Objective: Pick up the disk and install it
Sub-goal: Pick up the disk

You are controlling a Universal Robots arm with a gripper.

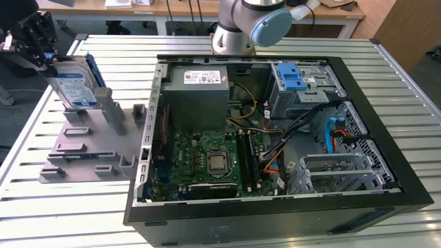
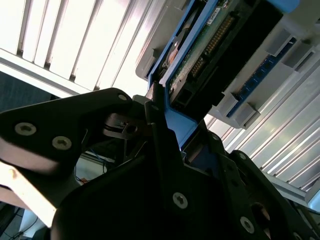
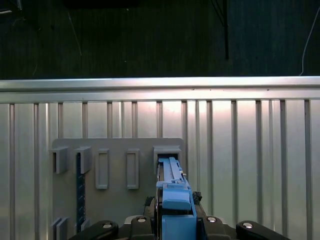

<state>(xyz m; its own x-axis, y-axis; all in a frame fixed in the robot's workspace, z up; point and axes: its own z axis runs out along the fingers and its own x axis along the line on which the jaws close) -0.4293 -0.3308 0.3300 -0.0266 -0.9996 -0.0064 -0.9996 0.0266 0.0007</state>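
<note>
— What is given by the exterior view and not by the wrist views?
— At its left, the flat silver metal disk (image 1: 74, 85) with a white-and-blue label is seen upright at the grey plastic slotted holder (image 1: 82, 150), well apart from the open black computer case (image 1: 276, 219).
— And the black gripper (image 1: 47, 56)?
— In the second wrist view, the disk's blue bracket (image 2: 180, 125) is clamped between the fingers (image 2: 160, 142). The disk's lower end is hidden.

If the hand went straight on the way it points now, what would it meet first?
The disk, whose upper end is held in the hand. Past it, in the first wrist view, the line leads to a slot of the grey holder plate on the table; how far off is unclear.
</note>
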